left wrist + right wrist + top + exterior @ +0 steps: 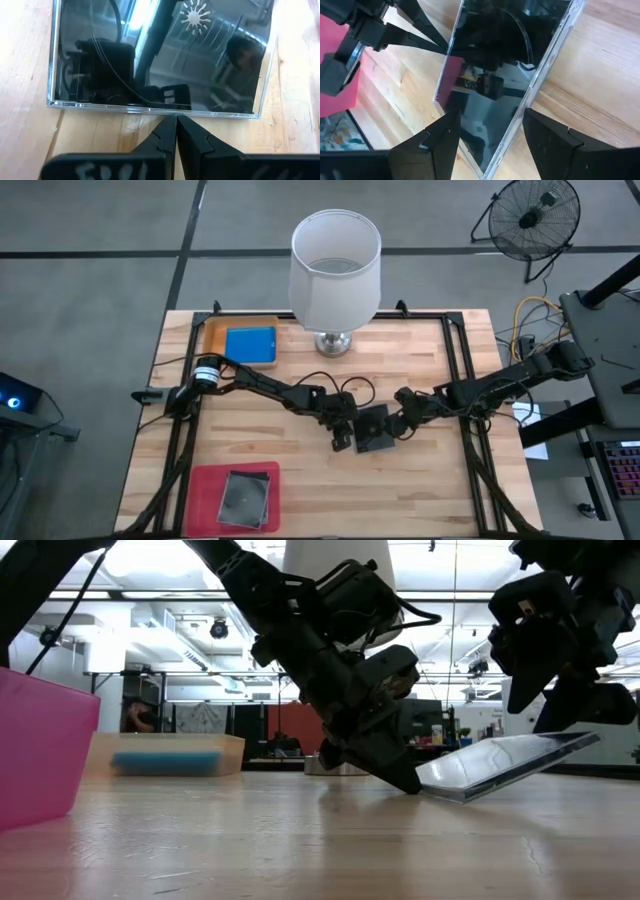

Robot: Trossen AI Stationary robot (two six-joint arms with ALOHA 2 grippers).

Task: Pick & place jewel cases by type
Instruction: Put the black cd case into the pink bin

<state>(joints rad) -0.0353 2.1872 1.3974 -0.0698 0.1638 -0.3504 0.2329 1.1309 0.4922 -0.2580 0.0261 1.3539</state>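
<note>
Sorting mostly done: blue case [250, 344] in orange tray [212, 332], dark cases [245, 496] in pink tray [205, 492], last dark case [375, 430] tilted mid-table, left gripper [343, 442] jaws together at its edge, right gripper [398, 426] jaws apart around it.

You are looking at a table [430, 480] made of pale wood planks, smooth with a soft shine. The grey jewel case [160, 55] on the table is looking like clear, hard plastic, so glossy it is mirroring the left gripper [176, 131]. That gripper's fingers [197, 142] are looking like matt black plastic. Behind the case, the lamp [335, 265] is showing a white cloth shade and a shiny metal foot.
</note>
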